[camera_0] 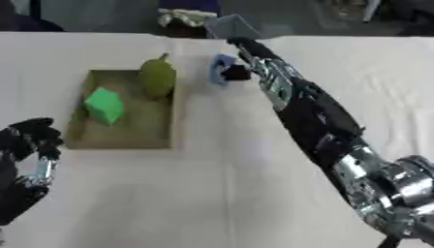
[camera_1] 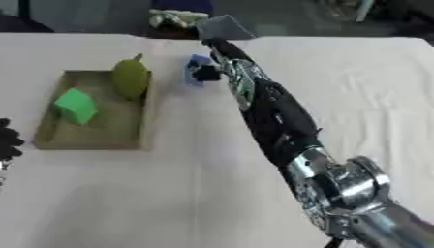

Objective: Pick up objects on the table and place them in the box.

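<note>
A shallow cardboard box [camera_0: 161, 140] lies on the white table at the left. Inside it sit a green block [camera_0: 104, 105] and an olive-green pear [camera_0: 158, 76] that leans on the box's far right wall. Just right of the box's far corner, a small blue object [camera_0: 222, 68] lies on the table by my right hand [camera_0: 240, 71], whose fingers are open. My right arm stretches across the table from the lower right. My left hand [camera_0: 32, 140] hovers at the lower left, fingers curled, holding nothing.
A grey-blue object [camera_0: 230, 25] lies at the table's far edge behind my right hand. Past that edge are a pale crumpled thing [camera_0: 185, 17] and dark shapes. Bare white cloth spreads over the near and right parts of the table.
</note>
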Action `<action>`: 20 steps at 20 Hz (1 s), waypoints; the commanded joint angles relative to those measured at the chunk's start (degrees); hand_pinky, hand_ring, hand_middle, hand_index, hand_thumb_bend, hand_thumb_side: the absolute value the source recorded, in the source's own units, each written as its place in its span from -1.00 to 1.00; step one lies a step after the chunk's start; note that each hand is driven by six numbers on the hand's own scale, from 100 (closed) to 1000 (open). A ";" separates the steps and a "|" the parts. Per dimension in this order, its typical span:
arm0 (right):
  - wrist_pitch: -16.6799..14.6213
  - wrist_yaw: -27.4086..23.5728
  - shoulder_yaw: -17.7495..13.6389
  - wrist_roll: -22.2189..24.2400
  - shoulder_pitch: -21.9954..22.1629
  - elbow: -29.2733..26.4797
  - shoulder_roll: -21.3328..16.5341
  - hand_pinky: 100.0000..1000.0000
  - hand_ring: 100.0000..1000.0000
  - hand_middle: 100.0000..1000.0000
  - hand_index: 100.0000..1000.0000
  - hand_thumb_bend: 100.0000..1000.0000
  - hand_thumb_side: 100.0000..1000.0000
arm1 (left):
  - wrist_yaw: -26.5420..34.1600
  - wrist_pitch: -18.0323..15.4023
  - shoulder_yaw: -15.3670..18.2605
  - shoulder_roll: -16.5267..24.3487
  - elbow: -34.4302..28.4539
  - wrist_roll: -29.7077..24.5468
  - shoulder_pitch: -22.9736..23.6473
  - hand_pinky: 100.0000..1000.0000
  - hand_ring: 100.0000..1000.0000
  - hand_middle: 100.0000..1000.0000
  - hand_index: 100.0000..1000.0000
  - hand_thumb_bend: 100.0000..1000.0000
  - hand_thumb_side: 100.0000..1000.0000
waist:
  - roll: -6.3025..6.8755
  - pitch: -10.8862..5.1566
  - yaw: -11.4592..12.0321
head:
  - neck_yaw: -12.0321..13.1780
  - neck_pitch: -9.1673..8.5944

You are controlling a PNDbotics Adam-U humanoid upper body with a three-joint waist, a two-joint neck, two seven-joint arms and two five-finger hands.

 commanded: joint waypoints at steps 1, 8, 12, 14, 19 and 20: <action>-0.53 0.20 -0.50 0.67 -1.15 -0.83 -0.12 1.00 1.00 0.91 0.99 -1.00 0.19 | -0.01 -0.09 0.11 0.46 -1.42 -0.06 -0.54 0.00 0.13 0.08 0.50 -1.00 -0.41 | 0.36 -0.91 -0.09 | -0.07 -0.56; -1.09 -1.37 -0.50 1.38 -1.27 -1.65 -0.20 1.00 1.00 0.91 0.99 -1.00 0.20 | 0.00 -0.07 0.15 0.44 -1.41 0.01 -0.52 0.01 0.13 0.08 0.50 -1.00 -0.41 | 0.33 -0.94 -0.19 | -0.07 -0.52; -2.43 -2.57 -1.46 2.73 -0.83 -0.02 0.74 1.00 0.97 0.86 0.98 -1.00 0.89 | -0.01 -0.02 0.21 0.35 -1.36 0.01 -0.41 0.01 0.13 0.08 0.50 -1.00 -0.40 | 0.25 -1.06 -0.63 | -0.03 -0.52; -4.14 -4.26 -1.07 4.44 -0.82 1.47 0.69 1.00 0.96 0.85 0.98 -1.00 1.00 | -0.01 -0.01 0.23 0.34 -1.35 -0.01 -0.36 0.01 0.13 0.08 0.50 -1.00 -0.40 | 0.21 -1.11 -0.78 | -0.02 -0.53; -7.61 -7.79 0.60 8.66 -0.87 3.20 -0.19 0.99 0.96 0.85 0.98 -1.00 0.96 | -0.05 -0.02 0.26 0.35 -1.35 -0.01 -0.32 0.01 0.13 0.08 0.50 -1.00 -0.41 | 0.23 -1.14 -0.92 | -0.11 -0.52; -7.91 -7.88 0.90 9.56 -0.91 3.04 -0.36 0.99 0.96 0.84 0.98 -1.00 0.93 | -0.05 -0.02 0.26 0.34 -1.35 -0.01 -0.32 0.01 0.13 0.08 0.50 -1.00 -0.41 | 0.24 -1.14 -0.93 | -0.12 -0.52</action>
